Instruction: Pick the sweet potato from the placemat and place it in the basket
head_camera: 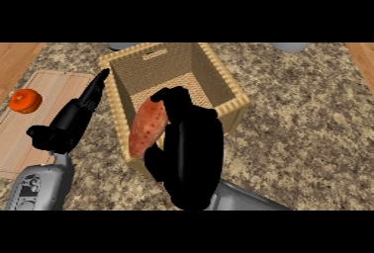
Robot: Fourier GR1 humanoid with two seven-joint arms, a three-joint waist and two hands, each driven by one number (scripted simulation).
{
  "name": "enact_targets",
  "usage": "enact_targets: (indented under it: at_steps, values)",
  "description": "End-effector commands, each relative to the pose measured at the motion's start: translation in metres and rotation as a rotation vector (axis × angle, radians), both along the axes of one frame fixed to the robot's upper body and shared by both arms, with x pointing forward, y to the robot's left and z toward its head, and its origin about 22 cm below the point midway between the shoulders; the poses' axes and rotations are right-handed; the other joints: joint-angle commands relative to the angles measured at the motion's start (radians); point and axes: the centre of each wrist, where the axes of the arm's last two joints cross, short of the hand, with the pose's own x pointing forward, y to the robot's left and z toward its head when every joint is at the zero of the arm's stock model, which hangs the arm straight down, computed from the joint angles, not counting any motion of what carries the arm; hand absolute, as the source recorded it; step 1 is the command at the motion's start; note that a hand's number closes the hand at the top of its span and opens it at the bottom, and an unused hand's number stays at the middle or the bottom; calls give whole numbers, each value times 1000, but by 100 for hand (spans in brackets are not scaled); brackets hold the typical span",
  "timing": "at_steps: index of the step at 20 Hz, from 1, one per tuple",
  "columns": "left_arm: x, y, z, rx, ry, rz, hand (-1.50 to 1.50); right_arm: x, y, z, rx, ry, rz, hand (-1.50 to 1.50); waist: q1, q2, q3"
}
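ABOVE THE BASKET: The robot's black right hand [191, 148], fingers and thumb curled round a reddish-orange, tapered sweet potato [148, 126], holds it lengthwise over the near-left wall of a square, tan woven basket [226, 81] on a speckled beige stone counter [306, 128]. The tuber is off the pale wooden placemat [44, 143] at left, where a round orange-red fruit [24, 101] sits (its kind is hard to tell). Whether the potato touches the rim cannot be told. The black left hand [70, 123] lies between placemat and basket, fingers straight and together, pointing toward the basket's far-left corner.

The step in hand appears to be the carry over the basket. Doing it well likely means carrying the potato right and forward until its whole length is inside the walls before the fingers part; let go here, its near end could catch the rim. The skin looks matte and mottled, the shape long and apt to roll. The basket's weave is ribbed, its walls steep.
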Motion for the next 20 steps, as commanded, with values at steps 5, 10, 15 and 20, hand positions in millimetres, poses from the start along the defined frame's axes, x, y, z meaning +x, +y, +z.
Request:
enact_targets:
  at_steps: [5,10,15,20]
  values:
    - [-5,-13,-11,4,37,-34,0,44,8,49,176,13,-300,150,10,11,-1]
    - [-2,-11,-6,9,31,-43,0,67,8,79,213,-59,-380,150,6,14,0]
    - [1,-9,1,4,6,-25,0,91,6,89,202,-32,-460,150,6,17,0]
    - [-11,-14,-7,-7,13,-37,0,104,1,74,214,32,-484,150,-1,15,2]
